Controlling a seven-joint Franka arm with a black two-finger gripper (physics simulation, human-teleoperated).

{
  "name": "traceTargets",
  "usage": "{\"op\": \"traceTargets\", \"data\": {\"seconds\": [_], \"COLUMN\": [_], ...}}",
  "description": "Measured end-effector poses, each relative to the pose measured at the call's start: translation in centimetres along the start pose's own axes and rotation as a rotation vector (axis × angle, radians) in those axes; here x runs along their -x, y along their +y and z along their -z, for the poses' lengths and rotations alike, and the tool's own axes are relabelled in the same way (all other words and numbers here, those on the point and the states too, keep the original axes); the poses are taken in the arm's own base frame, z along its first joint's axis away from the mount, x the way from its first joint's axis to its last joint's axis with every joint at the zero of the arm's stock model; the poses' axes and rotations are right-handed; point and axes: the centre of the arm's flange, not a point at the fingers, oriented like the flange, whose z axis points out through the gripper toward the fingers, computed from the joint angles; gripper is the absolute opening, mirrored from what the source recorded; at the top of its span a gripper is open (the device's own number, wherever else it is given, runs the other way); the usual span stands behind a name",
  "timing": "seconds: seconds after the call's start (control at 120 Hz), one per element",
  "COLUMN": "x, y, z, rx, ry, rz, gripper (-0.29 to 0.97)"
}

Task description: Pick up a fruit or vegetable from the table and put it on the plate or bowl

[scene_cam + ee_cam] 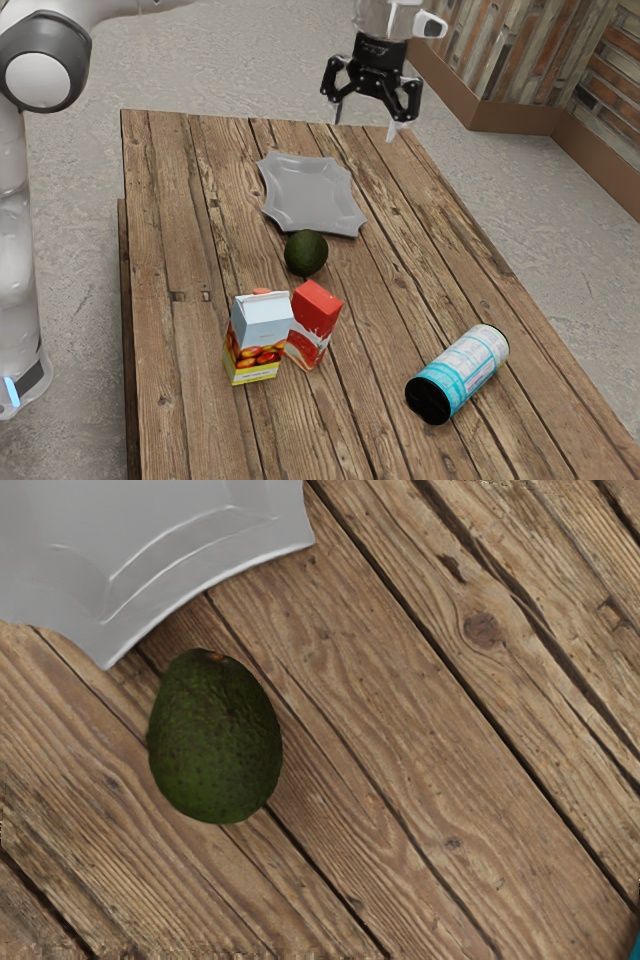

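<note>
Avocado [306,252]: it lies on its side on the bare planks, just beside the plate's near edge and apart from it.
Feel: we judge it firm and fairly light. The pebbled skin should give the pads some bite.
Risk: the egg shape may roll or squirt out if we pinch near a tip (a hard squeeze would also bruise it).
Hold: we take it across the short width at the fattest part, one finger down each side.
Plate [310,192]: grey, scalloped and shallow, it lies flat on the avocado's far side.
Gripper [367,120]: the fingers are spread wide with nothing between them. It hangs high above the table, near the avocado and the plate's near edge.
Cartons: a white juice carton [255,337] and a red carton [313,324] stand on the avocado's near side.
Canister [458,373]: it lies on its side near the exterior view's right, well apart.
</note>
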Motion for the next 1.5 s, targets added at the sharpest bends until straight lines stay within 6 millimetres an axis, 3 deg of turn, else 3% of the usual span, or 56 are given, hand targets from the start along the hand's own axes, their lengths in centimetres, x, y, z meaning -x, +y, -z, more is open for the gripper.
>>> {"op": "traceTargets", "data": {"seconds": [0.2,0.4,0.517,0.6,0.667,0.817,0.975,1.283,1.4,1.5], "x": [0.3,0.6,0.0,0.4,1.8,4.7,2.0,-1.4,-3.1,-2.6], "y": [-0.2,0.1,0.0,-2.2,-4.6,-6.7,-8.8,-7.8,-8.6,-9.4], "z": [-0.3,-1.5,-5.5,-8.5,-11.3,-14.6,-15.1,-19.0,-19.4,-19.1], "rx": [-0.030,-0.060,-0.136,-0.149,-0.146,-0.086,-0.013,-0.033,-0.015,0.001], "ry": [-0.021,-0.074,-0.120,-0.134,-0.163,-0.192,-0.178,-0.137,-0.131,-0.122], "rz": [0.386,0.530,0.476,0.458,0.451,0.419,0.442,0.242,0.211,0.176], "gripper": [0.68,0.68,0.68,0.68,0.68,0.68,0.68,0.68,0.68,0.68]}}
